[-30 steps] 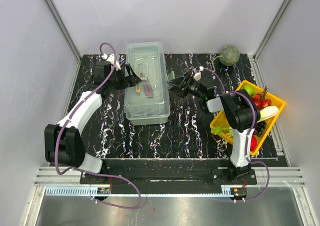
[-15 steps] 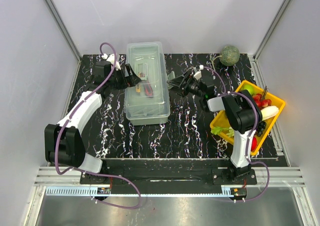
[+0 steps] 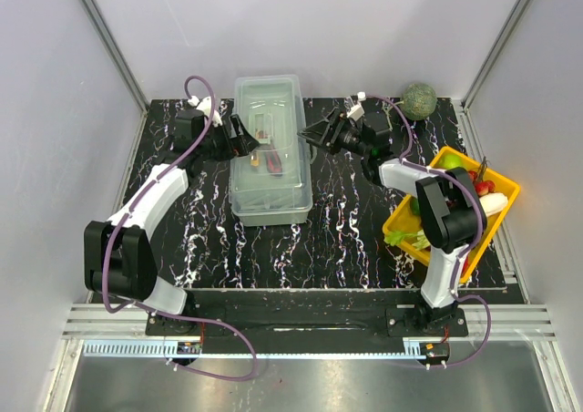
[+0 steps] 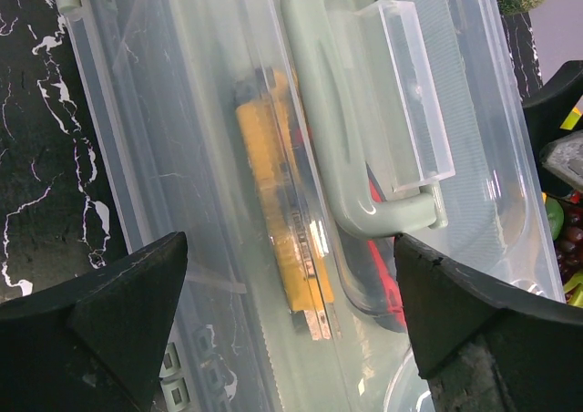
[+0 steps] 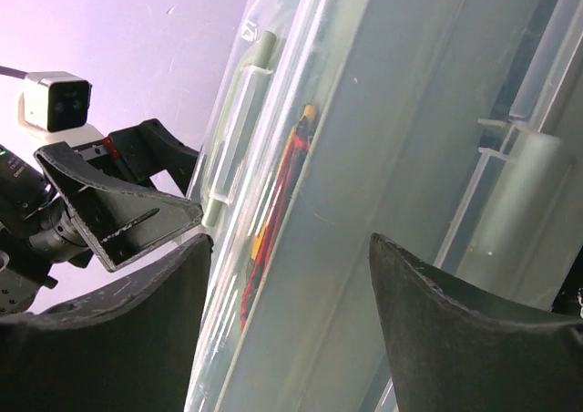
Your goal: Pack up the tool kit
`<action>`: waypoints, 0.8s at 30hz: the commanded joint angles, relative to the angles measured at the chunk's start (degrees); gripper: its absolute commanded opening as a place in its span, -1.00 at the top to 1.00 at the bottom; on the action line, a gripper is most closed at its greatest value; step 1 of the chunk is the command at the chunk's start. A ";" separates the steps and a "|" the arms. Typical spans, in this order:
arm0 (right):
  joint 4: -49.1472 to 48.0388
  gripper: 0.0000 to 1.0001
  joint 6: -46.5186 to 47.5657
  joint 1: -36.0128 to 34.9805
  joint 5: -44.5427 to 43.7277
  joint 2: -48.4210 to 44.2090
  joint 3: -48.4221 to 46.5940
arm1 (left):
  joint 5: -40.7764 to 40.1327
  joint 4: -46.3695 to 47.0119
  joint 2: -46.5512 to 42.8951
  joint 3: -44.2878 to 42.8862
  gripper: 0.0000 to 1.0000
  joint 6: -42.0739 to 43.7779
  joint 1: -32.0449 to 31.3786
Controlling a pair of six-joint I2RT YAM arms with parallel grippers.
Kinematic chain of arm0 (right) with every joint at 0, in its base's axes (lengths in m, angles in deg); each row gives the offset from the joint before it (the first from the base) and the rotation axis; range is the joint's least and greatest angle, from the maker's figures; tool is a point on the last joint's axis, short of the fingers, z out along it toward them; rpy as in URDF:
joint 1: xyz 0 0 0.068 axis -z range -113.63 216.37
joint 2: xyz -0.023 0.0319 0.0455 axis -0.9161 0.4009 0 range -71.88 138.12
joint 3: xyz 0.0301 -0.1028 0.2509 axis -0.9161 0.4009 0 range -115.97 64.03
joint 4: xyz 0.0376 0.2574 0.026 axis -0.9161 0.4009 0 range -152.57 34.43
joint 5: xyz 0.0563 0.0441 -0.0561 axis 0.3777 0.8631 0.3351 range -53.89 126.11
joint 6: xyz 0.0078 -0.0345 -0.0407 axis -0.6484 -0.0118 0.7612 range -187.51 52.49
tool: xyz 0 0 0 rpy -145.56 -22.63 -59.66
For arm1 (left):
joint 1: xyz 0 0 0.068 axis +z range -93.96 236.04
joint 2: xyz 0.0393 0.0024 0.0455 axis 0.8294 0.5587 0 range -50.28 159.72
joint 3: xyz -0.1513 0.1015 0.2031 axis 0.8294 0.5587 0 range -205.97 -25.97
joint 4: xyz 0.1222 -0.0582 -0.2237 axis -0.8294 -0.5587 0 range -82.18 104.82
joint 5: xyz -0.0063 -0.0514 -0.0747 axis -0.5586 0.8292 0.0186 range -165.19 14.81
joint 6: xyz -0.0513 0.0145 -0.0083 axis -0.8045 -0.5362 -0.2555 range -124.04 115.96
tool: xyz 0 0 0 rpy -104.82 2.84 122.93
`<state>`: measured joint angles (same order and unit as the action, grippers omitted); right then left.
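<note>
Since a second ago the right pincer (image 3: 310, 134) swung toward the far edge and the toolbox (image 3: 269, 180) shifted slightly that way. It's now at the box's right wall, with the left pincer (image 3: 239, 139) at the left wall. Both are spread wide, gripping nothing; contact unclear. Box sits left of centre near the worktop (image 3: 346, 239) far edge, yellow knife (image 4: 278, 202) inside.

Yellow knife (image 4: 278, 221) blurred behind translucent lid (image 4: 182, 111); red tool (image 4: 387, 289) partly hidden by lid handle (image 4: 314, 93); toolbox (image 5: 401, 211) cropped in both wrist views

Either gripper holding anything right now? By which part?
Nothing held. Left gripper is open over the toolbox lid's left edge; right gripper is open at its right side.
</note>
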<state>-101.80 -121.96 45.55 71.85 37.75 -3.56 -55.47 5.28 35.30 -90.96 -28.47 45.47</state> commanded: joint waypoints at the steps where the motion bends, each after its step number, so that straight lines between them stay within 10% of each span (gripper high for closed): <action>1: -2.79 -0.47 -2.49 -1.77 6.26 1.99 -2.54 | 5.24 -8.21 4.86 2.41 -0.91 2.19 -3.32; 24: -1.64 -0.78 -7.75 9.30 -6.74 -3.03 10.29 | -6.80 -5.67 -2.26 -2.42 -0.98 -1.06 -3.23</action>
<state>-97.84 -124.43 54.29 65.54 31.65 5.64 -59.64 4.12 34.49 -91.66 -29.45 43.79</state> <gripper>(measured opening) 0.909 0.987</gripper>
